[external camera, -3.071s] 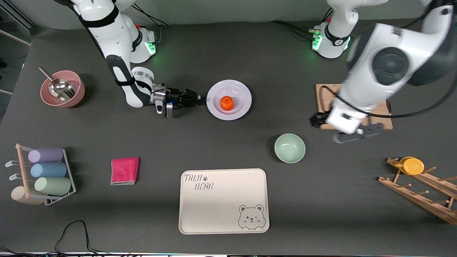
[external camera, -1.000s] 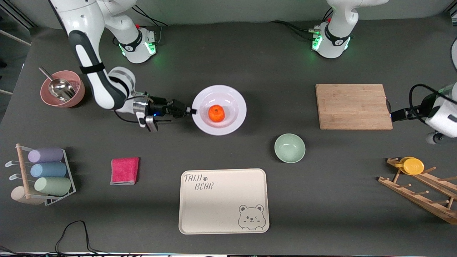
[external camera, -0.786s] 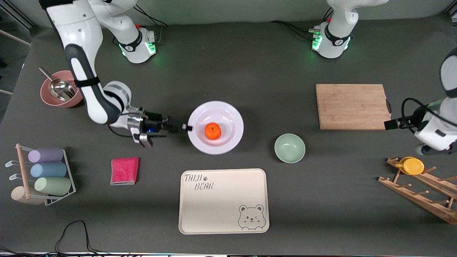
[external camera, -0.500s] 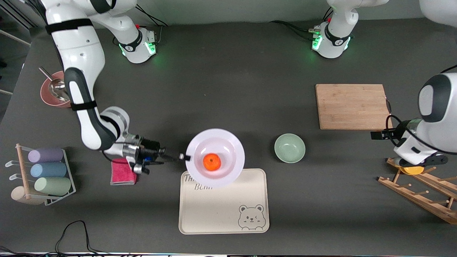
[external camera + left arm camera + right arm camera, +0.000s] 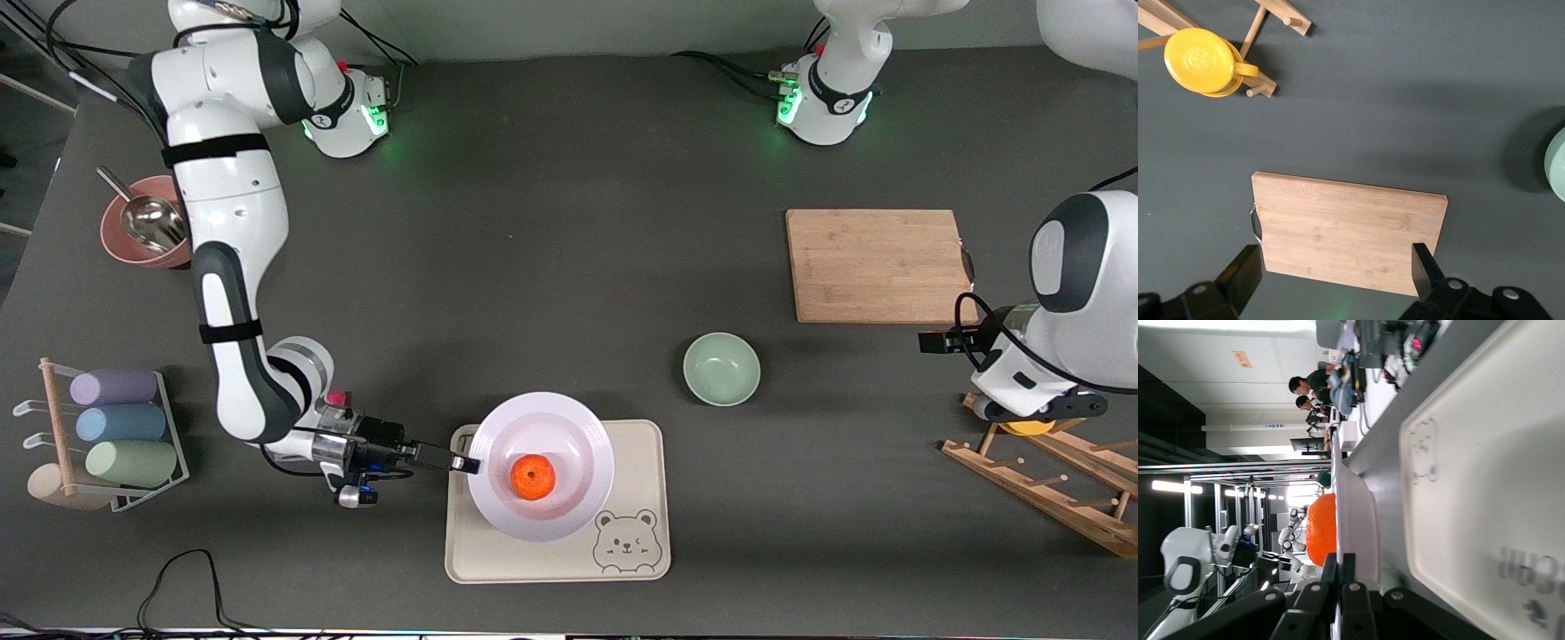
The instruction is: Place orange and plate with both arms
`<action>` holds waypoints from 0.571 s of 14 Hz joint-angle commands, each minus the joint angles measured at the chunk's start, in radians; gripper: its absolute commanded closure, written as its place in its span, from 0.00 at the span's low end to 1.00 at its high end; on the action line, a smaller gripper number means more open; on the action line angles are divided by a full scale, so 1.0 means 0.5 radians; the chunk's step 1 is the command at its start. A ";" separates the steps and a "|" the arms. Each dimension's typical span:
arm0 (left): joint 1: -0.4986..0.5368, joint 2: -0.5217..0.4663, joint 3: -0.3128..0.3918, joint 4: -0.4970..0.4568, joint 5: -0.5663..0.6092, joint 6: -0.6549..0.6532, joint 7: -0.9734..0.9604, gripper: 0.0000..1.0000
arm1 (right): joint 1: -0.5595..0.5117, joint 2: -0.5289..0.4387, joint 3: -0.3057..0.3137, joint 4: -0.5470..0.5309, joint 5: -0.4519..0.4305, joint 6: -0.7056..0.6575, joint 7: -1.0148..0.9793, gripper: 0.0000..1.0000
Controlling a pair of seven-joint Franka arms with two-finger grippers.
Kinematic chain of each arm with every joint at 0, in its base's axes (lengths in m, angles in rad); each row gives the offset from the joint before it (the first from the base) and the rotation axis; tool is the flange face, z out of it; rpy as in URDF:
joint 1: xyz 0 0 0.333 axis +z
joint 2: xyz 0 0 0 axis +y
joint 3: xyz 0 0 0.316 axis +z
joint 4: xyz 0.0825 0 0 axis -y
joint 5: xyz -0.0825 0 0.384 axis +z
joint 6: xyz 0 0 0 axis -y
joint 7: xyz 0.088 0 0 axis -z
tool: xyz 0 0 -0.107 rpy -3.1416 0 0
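The plate [image 5: 542,467], round, glossy white with a wide rim, hangs level above the beige tray [image 5: 636,569], pinched at its nine o'clock rim by the right tool [image 5: 462,462]. The small bright orange [image 5: 532,477] sits in its shallow centre.

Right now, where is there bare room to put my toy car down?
The cutting board is bare on top. Bare table lies between it and the two arm bases, and between the green bowl and the wooden rack. It is crowded at the tray, where the right end effector holds the plate with the orange.
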State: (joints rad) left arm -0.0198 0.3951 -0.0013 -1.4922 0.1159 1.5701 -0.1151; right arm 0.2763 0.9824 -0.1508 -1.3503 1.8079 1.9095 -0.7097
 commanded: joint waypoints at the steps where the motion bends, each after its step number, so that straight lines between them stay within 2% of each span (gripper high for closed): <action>1: -0.016 0.004 0.015 0.027 0.029 -0.026 0.031 0.00 | -0.016 0.161 0.001 0.197 -0.032 -0.024 -0.013 1.00; 8: -0.019 0.014 0.021 0.027 0.026 -0.035 0.086 0.00 | -0.016 0.315 0.001 0.261 -0.029 0.050 -0.145 1.00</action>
State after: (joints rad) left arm -0.0190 0.3974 0.0015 -1.4927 0.1166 1.5680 -0.0943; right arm 0.2761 1.1101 -0.1536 -1.2662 1.8069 1.9290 -0.7635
